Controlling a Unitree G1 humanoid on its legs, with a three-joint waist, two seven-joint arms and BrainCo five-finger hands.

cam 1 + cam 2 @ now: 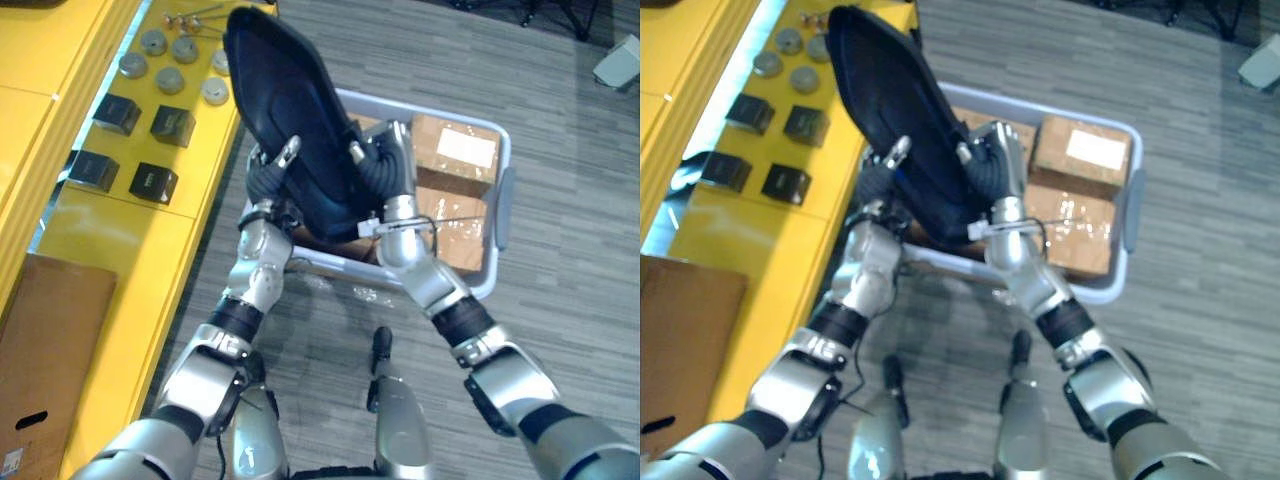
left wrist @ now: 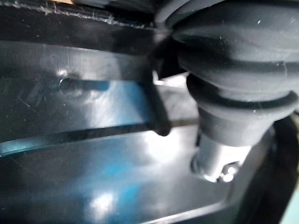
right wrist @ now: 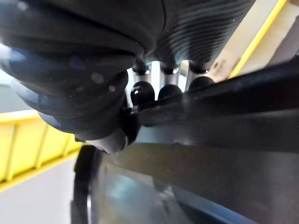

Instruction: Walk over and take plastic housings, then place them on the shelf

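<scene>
The robot's left hand (image 1: 268, 178) is clamped on the left rim of the plastic housing (image 1: 290, 120). One silver finger (image 1: 290, 150) hooks over the edge, and the left wrist view shows the thumb (image 2: 215, 161) pressed against the glossy inner face. The right hand (image 1: 385, 165) grips the opposite rim. In its wrist view the dark fingertips (image 3: 141, 93) sit in a row on the edge with the thumb (image 3: 110, 140) underneath, so the rim is pinched between them.

The housing is a long, black, shell-shaped piece. It is lifted between the two hands and tilted, with its narrow end pointing up and away from the robot. It hangs over the left part of a pale grey bin (image 1: 503, 205) and touches neither the bin nor anything else I can see.

The bin stands on the grey plank floor (image 1: 570, 300), just beside the right edge of the yellow worktop (image 1: 120, 260). Two cardboard boxes (image 1: 455, 145) lie in its right half, one behind the other.

On the worktop, near its right edge, four small black boxes (image 1: 117, 113) sit in a loose square. A cluster of grey round discs (image 1: 170, 78) lies beyond them, toward the far end. A flat brown carton (image 1: 45, 340) rests at the near left corner, well apart from the rest.
</scene>
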